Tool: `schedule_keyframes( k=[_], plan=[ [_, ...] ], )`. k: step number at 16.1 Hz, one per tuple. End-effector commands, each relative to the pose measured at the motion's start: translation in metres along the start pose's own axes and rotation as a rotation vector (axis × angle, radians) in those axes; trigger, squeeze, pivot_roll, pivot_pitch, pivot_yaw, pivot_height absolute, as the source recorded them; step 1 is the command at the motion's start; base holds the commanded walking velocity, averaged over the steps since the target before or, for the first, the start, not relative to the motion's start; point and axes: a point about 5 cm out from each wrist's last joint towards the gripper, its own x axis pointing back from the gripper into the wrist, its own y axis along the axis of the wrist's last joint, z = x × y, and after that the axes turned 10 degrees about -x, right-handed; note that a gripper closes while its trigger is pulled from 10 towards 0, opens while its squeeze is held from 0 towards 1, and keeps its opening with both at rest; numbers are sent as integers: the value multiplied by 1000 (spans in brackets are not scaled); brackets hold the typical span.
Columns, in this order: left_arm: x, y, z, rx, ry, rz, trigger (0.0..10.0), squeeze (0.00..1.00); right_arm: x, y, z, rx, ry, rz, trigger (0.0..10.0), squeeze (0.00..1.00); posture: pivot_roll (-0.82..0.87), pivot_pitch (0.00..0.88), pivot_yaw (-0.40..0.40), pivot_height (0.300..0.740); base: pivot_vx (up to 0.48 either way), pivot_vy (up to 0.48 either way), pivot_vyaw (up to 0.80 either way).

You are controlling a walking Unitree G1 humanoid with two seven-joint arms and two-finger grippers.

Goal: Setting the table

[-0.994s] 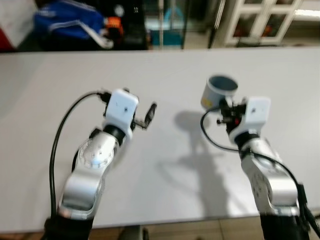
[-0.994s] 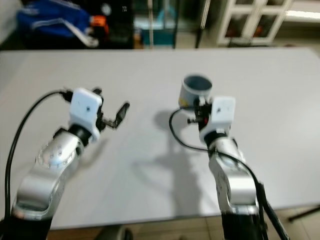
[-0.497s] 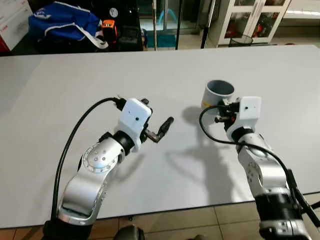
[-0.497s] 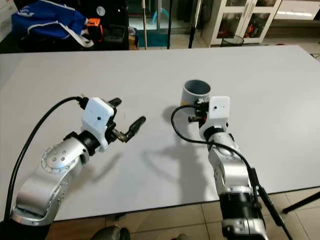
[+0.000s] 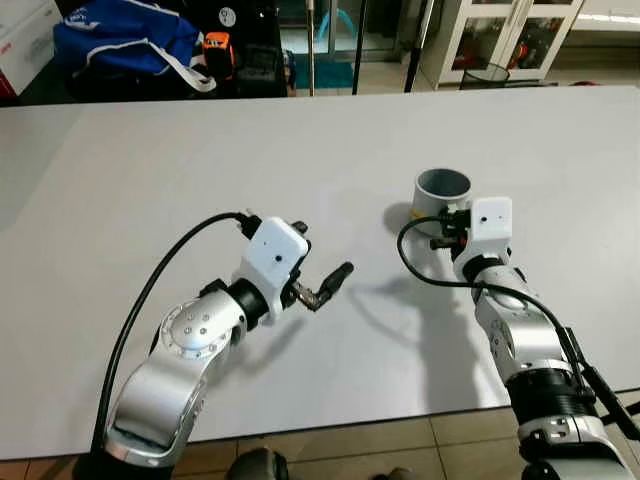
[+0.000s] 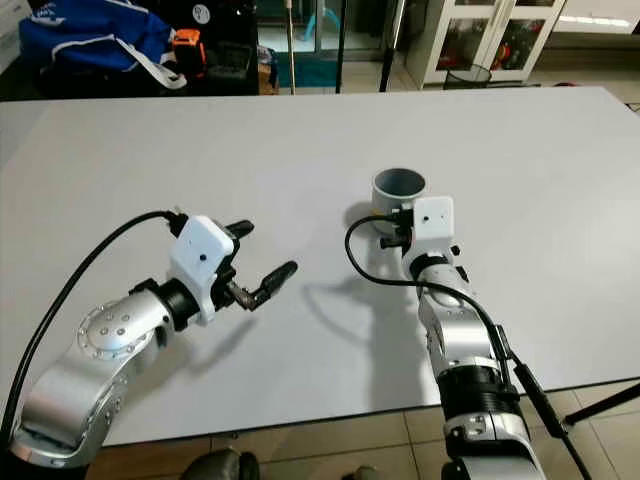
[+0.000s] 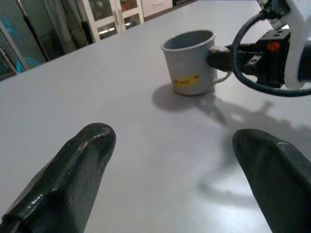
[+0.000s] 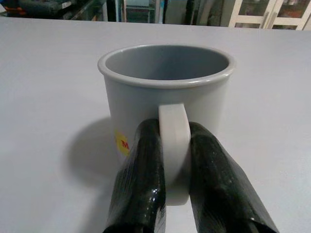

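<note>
Across the foreground, a broad pale grey surface (image 5: 150, 150), plain and matte, running to the far edge. Beyond that edge, a blue bag (image 5: 125, 45) on the floor and white glass-door cabinets (image 5: 500, 30) further back. Left of centre on the surface, the left claw (image 5: 325, 280) hovering just above it, fingers (image 7: 82, 165) spread wide with nothing between them, black cable looping back from the wrist. Toward the right, well apart from the left claw, a grey mug (image 5: 441, 194) standing upright on the surface, yellow label low on its side. Right in front of it, the right claw (image 8: 176, 160), fingers (image 8: 141, 165) pinched narrow on either side of the mug's handle (image 8: 173, 141), touching it.
</note>
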Motion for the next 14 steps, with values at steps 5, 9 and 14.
schedule_keyframes(
  k=[5,9,14],
  plan=[
    [10,-5,7,-53,-60,38,10000,0,23,-3,13,-87,166,-20,10000,0,59,86,12,740,0,0,0],
    [14,0,15,-96,-99,45,10000,0,33,-4,13,-133,246,-20,10000,0,59,121,6,740,0,0,0],
    [17,-1,13,-101,-130,60,10000,0,35,-7,19,-29,276,-3,10000,0,62,118,7,740,0,0,0]
  ],
)
